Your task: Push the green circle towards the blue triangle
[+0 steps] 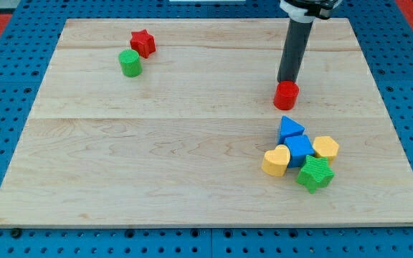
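Single-camera view of the pale wooden desk [192, 143] on a blue perforated base. The small green circular block [130, 63] sits near the view's top left, just beside a red star-shaped block [143, 43], the two close or possibly touching. The blue triangular block [290, 128] lies well apart from it, toward the view's lower right, at the upper edge of a tight cluster: a blue cube-like block [299, 149], a yellow heart-shaped block [276, 160], a yellow hexagonal block [325, 147] and a green star-shaped block [315, 174].

The dark rod descends from the view's top; my tip [287, 83] is at or just behind a small red block [287, 94], shape unclear, which stands between the rod and the blue triangle. There is no gripper on this arm, so no open or closed state applies.

Judged progress: nothing yet done, since the green circle remains far from its target and the tip is nowhere near it. Remaining work: bring the tip round to the upper-left side of the green circle and push it diagonally down-right. Likely obstructions are the adjacent red star at the start and the small red block near the end of the path.
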{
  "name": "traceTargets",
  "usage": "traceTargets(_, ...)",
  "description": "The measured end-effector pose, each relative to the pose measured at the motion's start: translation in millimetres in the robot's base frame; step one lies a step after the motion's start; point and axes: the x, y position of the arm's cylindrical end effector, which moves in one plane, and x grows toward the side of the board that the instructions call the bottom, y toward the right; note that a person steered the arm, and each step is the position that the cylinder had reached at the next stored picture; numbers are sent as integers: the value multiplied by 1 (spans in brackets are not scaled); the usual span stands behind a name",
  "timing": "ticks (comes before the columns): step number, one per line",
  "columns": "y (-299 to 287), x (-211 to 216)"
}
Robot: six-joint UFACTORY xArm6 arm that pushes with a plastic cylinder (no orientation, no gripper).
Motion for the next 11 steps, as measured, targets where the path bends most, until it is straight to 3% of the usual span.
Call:
traceTargets(3, 1, 70)
traceTargets(5, 3, 70)
traceTargets(6, -23, 46)
traceTargets(8, -117, 34)
traceTargets(10, -283, 78)
traceTargets(11, -365, 45)
